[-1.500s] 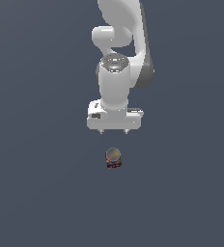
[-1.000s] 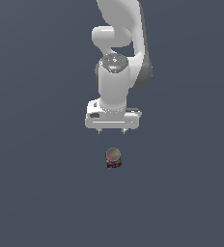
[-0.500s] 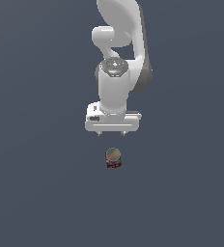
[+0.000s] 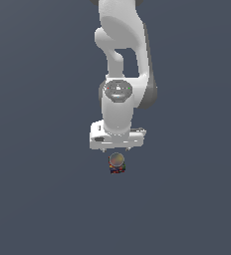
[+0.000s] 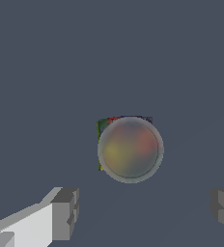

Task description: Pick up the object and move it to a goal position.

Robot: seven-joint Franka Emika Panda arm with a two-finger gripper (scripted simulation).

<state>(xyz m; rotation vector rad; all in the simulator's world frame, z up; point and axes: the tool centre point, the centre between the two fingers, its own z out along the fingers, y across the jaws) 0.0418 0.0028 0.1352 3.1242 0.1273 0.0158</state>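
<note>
No text, label, brand, number or sign can be read in either view. The can [image 4: 117, 165] has sides mottled red, blue and yellow, but the patches are too blurred to make out as letters, and its grey round top is blank. The white arm [image 4: 121, 64] carries no legible marking, only a few tiny red and green dots on a round joint cap

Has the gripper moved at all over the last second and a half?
Yes. In the exterior view the gripper has come down toward the can, which has stayed put; the gap between them has narrowed.
</note>
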